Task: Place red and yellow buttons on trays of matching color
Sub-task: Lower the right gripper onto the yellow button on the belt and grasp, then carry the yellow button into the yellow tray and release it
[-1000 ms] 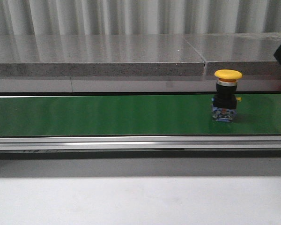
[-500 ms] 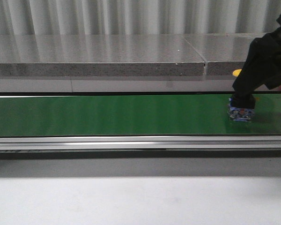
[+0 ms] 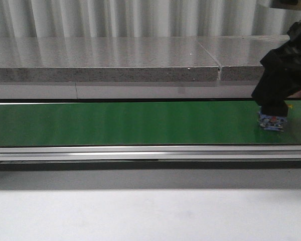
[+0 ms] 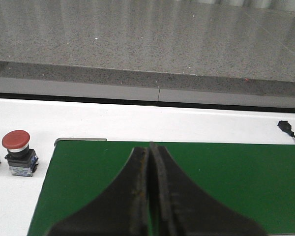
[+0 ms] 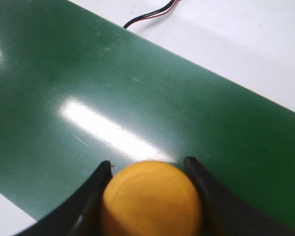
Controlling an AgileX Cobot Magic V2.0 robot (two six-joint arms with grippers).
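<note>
The yellow button [image 5: 151,199] is sitting on the green belt [image 3: 115,123] at its far right end, and the right gripper [image 5: 150,196] is straddling its domed cap, one dark finger [image 5: 91,196] on each side. The fingers are lying right against the cap, so the gripper looks to be pinching it, probably so the button can be lifted off the belt and carried to a yellow tray; no tray is showing in any view. From the front, the black arm [image 3: 283,70] is covering the cap and only the button's blue base [image 3: 272,122] is peeking out beneath it.

The left gripper [image 4: 150,196] is hanging over the belt's other end with its fingers pressed together and holding nothing, apparently waiting. A red button [image 4: 17,153] is standing upright on the white surface [image 4: 137,125] just beside the belt, likely next in line.

No brand, label or lettering is readable anywhere; marks on the blue base are too small to make out.
</note>
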